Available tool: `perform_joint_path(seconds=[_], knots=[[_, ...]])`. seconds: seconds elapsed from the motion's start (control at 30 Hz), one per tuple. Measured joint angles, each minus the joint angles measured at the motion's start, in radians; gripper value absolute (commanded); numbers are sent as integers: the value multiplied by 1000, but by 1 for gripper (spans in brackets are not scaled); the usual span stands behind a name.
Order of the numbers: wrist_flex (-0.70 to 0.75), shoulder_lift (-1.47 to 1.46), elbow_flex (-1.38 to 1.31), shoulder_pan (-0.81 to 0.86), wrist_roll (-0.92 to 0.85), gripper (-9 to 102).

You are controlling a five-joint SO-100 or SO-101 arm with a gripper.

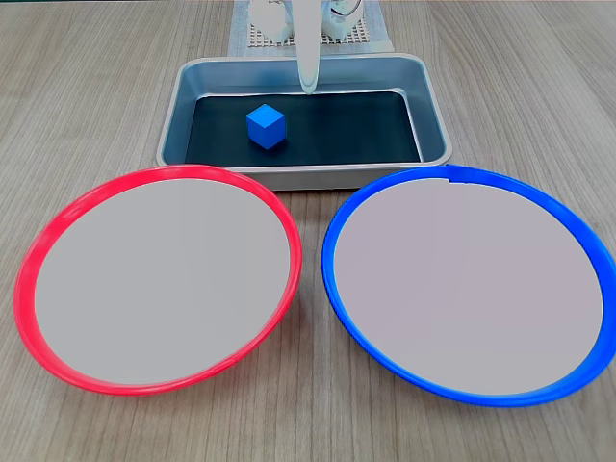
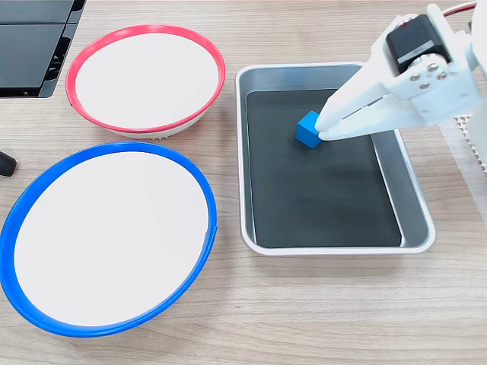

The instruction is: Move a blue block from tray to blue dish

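The blue block [image 1: 267, 126] [image 2: 307, 129] sits on the black floor of the grey metal tray [image 1: 289, 178] [image 2: 242, 152], apart from its walls. My white gripper [image 1: 308, 89] [image 2: 323, 134] hangs over the tray with its tips higher than the block and clear of it. The fingers are pressed together and hold nothing. In a fixed view the tips overlap the block's edge, but they do not touch it. The blue dish [image 1: 329, 252] [image 2: 106, 148] lies empty on the wooden table in front of the tray.
A red-rimmed dish [image 1: 21, 289] [image 2: 144, 30] of the same size lies empty beside the blue one. A white mesh mat [image 1: 260, 38] [image 2: 472, 137] lies under the arm's base behind the tray. A black device [image 2: 34, 46] lies at the table's corner.
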Motion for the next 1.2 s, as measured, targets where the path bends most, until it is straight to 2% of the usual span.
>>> perform_joint_path(seconds=[1.0, 1.03, 1.2], knots=[[6, 0, 0, 28, 17, 0], [8, 0, 0, 29, -15, 0], [57, -144, -94, 55, -554, 0]])
